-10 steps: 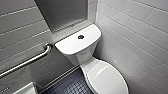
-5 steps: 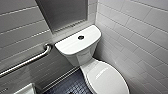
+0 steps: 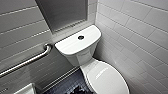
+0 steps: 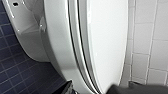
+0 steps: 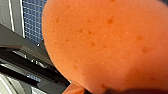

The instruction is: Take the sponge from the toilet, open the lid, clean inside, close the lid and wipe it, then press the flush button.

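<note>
**Sponge in hand, lid down**

White tiled wall (image 3: pixel 135 30) presses in on one side of the toilet (image 3: pixel 81 58). On the other side a steel grab bar (image 3: pixel 30 60) slants along the wall above the dark mosaic floor (image 3: pixel 66 86). The toilet is glossy white, with a rounded boxy tank under a flat tank cover (image 3: pixel 70 45).

In front of the tank the lid (image 3: pixel 108 80) lies shut on the bowl. Edge-on from the left wrist it is a thin, smooth oval sitting snug on the seat. A dark part of the left gripper (image 4: pixel 140 90) pokes in just beside its rim, and that gripper is wide open.

The sponge (image 5: pixel 105 42) is off the toilet and up at the right wrist, very close to that camera. It is bright orange-red with a rounded edge and small darker pores. It appears to be pinched in the right gripper (image 5: pixel 135 91), though the sponge hides most of the grip.

Smallest is the flush button (image 3: pixel 80 37), a round dark dot with a pale ring in the middle of the tank cover.

By my reckoning the pick-up is done. With the lid down and the left arm at its edge, I judge that opening it is the step in hand. As far as the pictures show, cleaning inside, closing, wiping the lid and pressing the button are all left to do
</note>
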Available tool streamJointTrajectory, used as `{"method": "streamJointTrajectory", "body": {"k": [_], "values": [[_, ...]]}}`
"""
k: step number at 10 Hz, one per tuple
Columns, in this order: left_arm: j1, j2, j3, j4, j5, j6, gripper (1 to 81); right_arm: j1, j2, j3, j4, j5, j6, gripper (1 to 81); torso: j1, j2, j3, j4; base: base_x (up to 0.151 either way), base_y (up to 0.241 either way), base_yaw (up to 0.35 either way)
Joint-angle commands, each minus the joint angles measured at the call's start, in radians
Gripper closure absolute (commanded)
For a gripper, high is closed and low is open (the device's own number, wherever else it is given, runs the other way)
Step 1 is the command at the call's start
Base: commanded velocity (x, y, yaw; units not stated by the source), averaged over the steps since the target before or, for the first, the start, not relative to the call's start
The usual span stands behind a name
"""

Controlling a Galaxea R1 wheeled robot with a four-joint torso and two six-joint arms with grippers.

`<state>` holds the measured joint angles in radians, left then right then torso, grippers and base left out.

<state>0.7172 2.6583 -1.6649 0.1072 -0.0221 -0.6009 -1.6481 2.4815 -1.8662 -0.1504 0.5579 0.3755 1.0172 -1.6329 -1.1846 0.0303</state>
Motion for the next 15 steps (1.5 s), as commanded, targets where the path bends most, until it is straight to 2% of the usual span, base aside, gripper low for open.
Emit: {"method": "streamJointTrajectory", "body": {"k": [1,3,7,15], "values": [[-0.098,0.023,-0.012,-0.014,0.039,-0.016,1.0,-0.028,-0.017,0.009,-0.023,-0.061,0.000,81.1,0.000,0.000,0.000,0.000,0.000,0.000,0.000],[-0.109,0.059,-0.049,-0.015,0.038,-0.025,1.0,-0.022,-0.013,0.004,-0.021,-0.062,0.000,81.1,0.000,0.000,0.000,0.000,0.000,0.000,0.000],[-0.121,0.100,-0.081,-0.031,0.025,-0.105,1.0,-0.014,-0.011,0.001,-0.018,-0.064,0.002,81.1,0.000,0.000,0.000,0.000,0.000,0.000,0.000],[-0.124,0.187,-0.144,-0.031,0.019,-0.105,1.0,-0.005,-0.008,0.000,-0.017,-0.070,0.002,81.1,0.000,0.000,0.000,0.000,0.000,0.000,0.000]]}}
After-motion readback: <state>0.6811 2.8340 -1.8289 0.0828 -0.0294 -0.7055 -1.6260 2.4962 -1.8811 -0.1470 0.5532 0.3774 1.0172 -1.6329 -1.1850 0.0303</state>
